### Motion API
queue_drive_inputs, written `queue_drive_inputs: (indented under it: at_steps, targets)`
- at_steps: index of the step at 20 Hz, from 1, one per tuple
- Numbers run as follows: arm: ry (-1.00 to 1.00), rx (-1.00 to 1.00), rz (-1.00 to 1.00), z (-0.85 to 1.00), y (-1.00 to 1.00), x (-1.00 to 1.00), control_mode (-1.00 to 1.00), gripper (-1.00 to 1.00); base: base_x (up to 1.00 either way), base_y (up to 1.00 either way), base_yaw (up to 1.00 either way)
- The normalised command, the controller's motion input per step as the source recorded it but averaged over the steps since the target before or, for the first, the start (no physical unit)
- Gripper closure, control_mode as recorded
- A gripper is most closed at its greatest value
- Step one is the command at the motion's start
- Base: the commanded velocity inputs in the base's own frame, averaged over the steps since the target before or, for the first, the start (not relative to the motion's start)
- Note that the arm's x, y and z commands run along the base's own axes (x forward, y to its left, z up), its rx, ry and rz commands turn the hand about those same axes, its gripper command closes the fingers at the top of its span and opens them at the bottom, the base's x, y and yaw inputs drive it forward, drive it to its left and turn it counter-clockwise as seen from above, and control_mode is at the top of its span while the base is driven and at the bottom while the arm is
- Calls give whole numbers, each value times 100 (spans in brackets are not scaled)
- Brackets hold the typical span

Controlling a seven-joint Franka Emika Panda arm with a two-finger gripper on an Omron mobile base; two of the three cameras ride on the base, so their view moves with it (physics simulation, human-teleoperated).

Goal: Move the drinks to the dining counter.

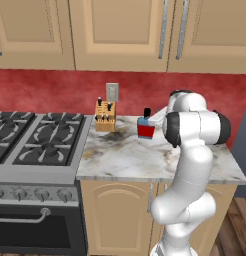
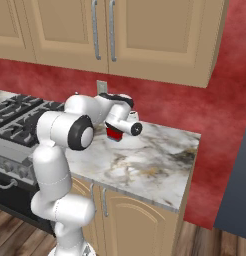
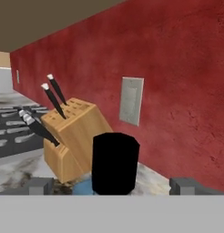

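The blue bottle (image 1: 145, 127) with its red label and black cap (image 3: 114, 163) stands on the marble desk (image 1: 145, 160) near the red back wall, just right of the wooden knife block (image 1: 105, 116). In the hand view the pincer (image 3: 114, 185) has its two finger tips (image 3: 41, 185) spread wide apart, with the cap rising between them, close to the camera; whether they touch the bottle cannot be told. Behind it are the knife block and a wall outlet (image 3: 131, 100).
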Motion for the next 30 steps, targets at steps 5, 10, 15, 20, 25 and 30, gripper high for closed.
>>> queue_drive_inputs:
  at_steps: [5,10,15,20,25,30]
  targets:
    - [0,0,-2,-5,0,4,-100,-100,0,0,0]
    - [0,0,0,0,0,6,-100,-100,0,0,0]
    - [1,0,0,0,0,17,-100,-100,0,0,0]
    - [1,0,0,0,0,18,-100,-100,0,0,0]
    - [1,0,0,-4,0,7,-100,-100,0,0,0]
    - [0,0,0,-6,0,4,-100,-100,0,0,0]
